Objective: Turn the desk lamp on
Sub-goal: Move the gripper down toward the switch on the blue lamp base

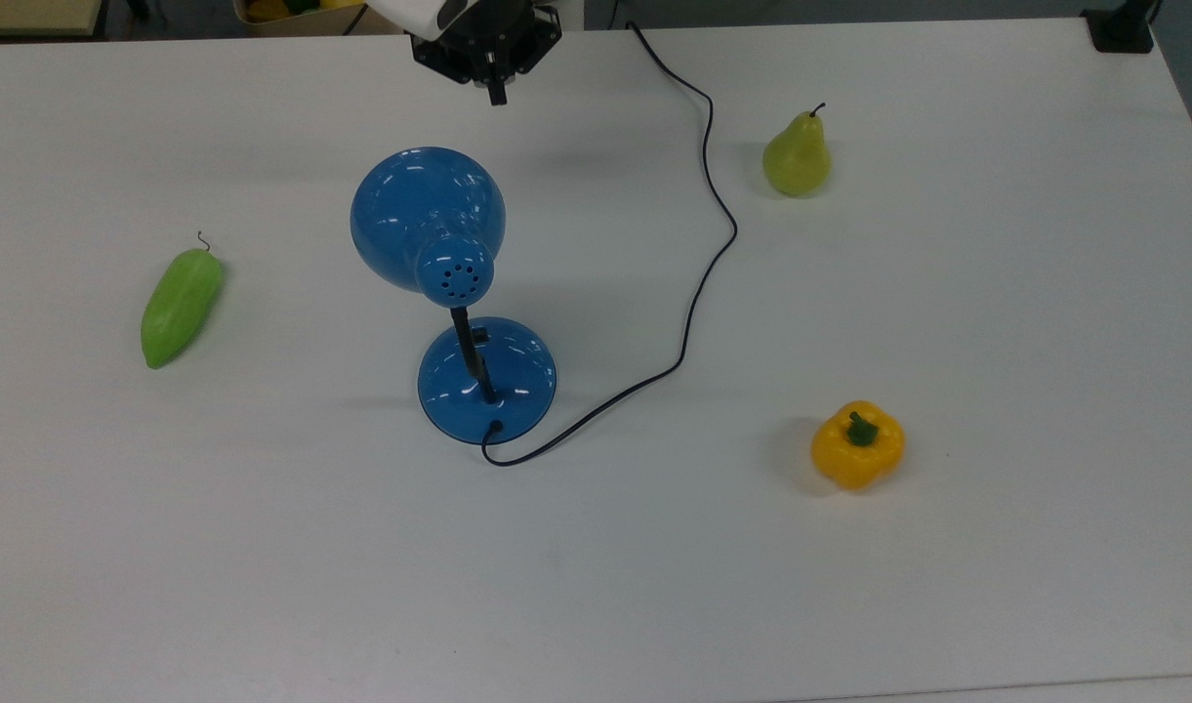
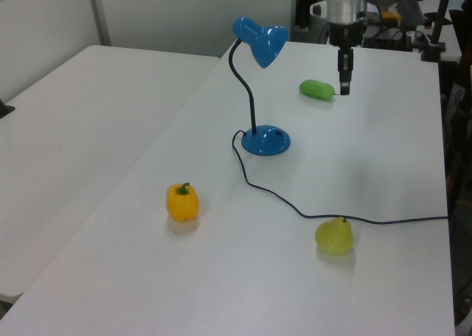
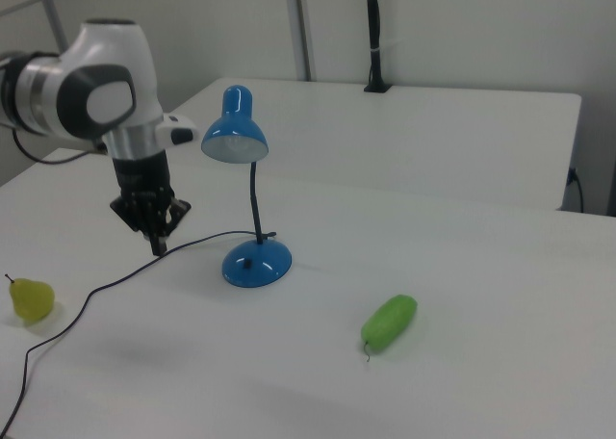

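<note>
The desk lamp stands unlit near the middle of the white table: a glossy blue domed shade [image 1: 428, 210] with vent holes, a thin black neck and a round blue base [image 1: 486, 381]. A small dark switch [image 1: 480, 335] sits on the base. Its black cord [image 1: 713, 195] snakes to the table's far edge. The lamp also shows in the left view [image 2: 265, 140] and the right view [image 3: 256, 263]. My gripper [image 1: 498, 95] hangs above the table beyond the shade, fingers pointing down, pressed together and holding nothing [image 2: 344, 85] [image 3: 160, 245].
A green vegetable [image 1: 181, 305] lies at the top view's left. A pear [image 1: 797, 156] stands at the upper right and a yellow bell pepper [image 1: 857, 444] at the lower right. A second white table [image 2: 74, 130] adjoins in the left view.
</note>
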`<state>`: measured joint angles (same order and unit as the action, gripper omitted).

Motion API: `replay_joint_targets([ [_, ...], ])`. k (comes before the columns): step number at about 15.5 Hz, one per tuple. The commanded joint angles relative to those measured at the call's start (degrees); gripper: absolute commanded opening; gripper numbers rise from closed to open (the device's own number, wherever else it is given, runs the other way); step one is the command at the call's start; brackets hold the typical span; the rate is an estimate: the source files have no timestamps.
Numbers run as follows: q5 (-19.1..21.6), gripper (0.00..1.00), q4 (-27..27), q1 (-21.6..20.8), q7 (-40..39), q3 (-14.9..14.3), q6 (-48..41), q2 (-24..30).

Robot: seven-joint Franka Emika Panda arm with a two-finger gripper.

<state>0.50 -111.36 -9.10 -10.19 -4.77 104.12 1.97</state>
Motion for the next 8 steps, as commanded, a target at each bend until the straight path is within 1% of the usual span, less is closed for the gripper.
replay_joint_targets([
  [1,-1.73,0.00,-8.68,-0.04,-1.50,-0.33,8.27,2.33],
  [3,-1.82,0.00,-11.94,0.05,-1.42,-0.33,13.63,2.33],
  [8,-1.82,0.00,-17.22,0.93,-0.54,-0.33,28.31,1.72],
])
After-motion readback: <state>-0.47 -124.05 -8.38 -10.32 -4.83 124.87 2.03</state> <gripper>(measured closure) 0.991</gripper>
